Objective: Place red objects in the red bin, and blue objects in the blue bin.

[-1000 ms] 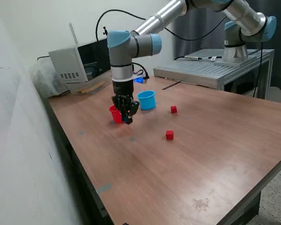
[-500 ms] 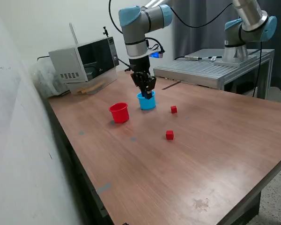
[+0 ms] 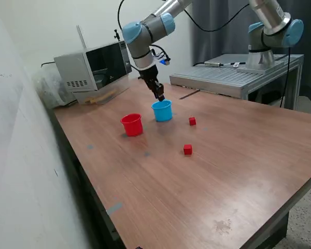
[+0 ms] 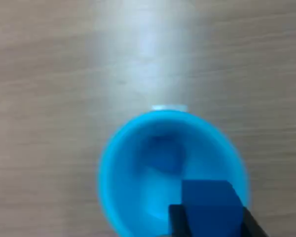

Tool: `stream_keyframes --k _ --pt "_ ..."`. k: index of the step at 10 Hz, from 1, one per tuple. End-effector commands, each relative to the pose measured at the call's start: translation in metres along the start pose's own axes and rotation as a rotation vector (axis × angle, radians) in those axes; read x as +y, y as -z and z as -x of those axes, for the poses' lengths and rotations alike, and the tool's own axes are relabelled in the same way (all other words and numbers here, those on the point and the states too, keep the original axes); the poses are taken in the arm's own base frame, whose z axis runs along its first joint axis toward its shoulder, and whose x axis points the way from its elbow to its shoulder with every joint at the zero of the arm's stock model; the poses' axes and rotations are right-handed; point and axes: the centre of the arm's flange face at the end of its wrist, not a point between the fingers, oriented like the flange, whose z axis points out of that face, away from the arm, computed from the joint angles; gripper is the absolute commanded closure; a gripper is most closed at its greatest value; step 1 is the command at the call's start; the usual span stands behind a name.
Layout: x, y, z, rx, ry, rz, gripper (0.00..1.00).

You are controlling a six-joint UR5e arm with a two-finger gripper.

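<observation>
The light blue cup [image 3: 162, 110] stands upright on the wooden table; in the wrist view [image 4: 138, 163] I look straight down into it. My gripper [image 3: 159, 95] hovers just above the cup's far rim. It is shut on a dark blue cube [image 4: 209, 200], held between the dark fingers [image 4: 176, 222] over the cup's opening. A darker blurred patch [image 4: 163, 153] lies on the cup's floor; I cannot tell what it is. The red cup [image 3: 132, 124] stands to the exterior view's left of the blue cup. Two red cubes [image 3: 192, 121] [image 3: 187, 149] lie on the table to the right.
A grey microwave-like box [image 3: 90, 70] stands at the back left. A metal bench [image 3: 233, 75] with a second arm's base [image 3: 262, 49] is at the back right. A wall [image 3: 20, 155] runs along the table's left edge.
My gripper has moved from beside the red cup across to the blue cup, then lifted slightly toward its far rim. The cups and red cubes have not moved.
</observation>
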Motion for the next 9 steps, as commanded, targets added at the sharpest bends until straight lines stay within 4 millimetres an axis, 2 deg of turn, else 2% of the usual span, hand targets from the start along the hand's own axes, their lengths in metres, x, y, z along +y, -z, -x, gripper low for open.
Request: stream_keyframes --k 1,6,7,9 --pt "0.001 -0.013 0.04 -0.015 -0.046 -0.022 1.0" --pt "0.0 -0.019 0.031 -0.019 -0.035 -0.008 1.0" --pt "0.001 -0.018 0.03 -0.017 -0.03 -0.004 0.0" --pt "0.0 -0.014 0.027 -0.018 -0.027 0.001 0.0"
